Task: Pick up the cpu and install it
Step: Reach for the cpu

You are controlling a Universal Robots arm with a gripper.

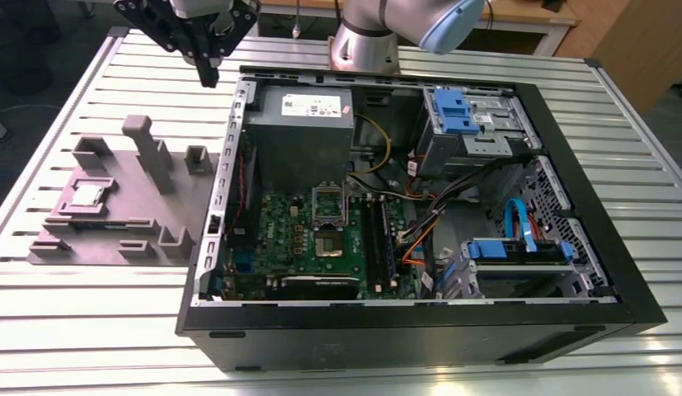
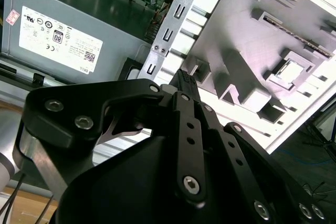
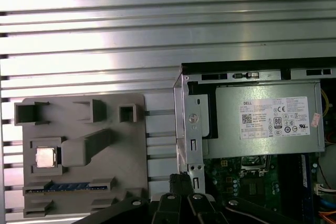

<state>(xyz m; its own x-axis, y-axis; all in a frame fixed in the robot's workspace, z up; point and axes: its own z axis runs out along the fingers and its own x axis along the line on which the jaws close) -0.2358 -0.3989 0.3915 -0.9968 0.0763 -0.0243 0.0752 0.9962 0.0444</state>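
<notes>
- Short version: nothing on the task is done yet. Both the pick-up and the install are left, going by how things lie.
- The cpu [image 1: 87,195] sits flat in its square pocket on the purple-grey tray [image 1: 112,238], on the exterior view's left, outside the computer case [image 1: 429,340]. In the first wrist view the cpu [image 3: 45,157] shows its silvery top facing up, and nothing is touching it. It also turns up in the second wrist view [image 2: 290,69], seated in the same pocket.
- The gripper [image 1: 209,77] hangs in the air above the desk [image 1: 87,330], over the gap between the tray's far end and the case's corner. It's well apart from the cpu.
- The gripper's fingers look pressed together into one dark point with nothing between them, so it's carrying nothing. Same read from the first wrist view [image 3: 181,182] and the second wrist view [image 2: 184,80].
- Inside the case, the green motherboard [image 1: 285,239] lies below the big grey box with the white label [image 1: 300,124]. The socket [image 1: 327,216] in the middle of the board looks unfilled, though it's hard to be sure from this angle.
- So it reads as the very start: chip parked in the tray, board waiting, gripper empty and not lined up over the chip.
</notes>
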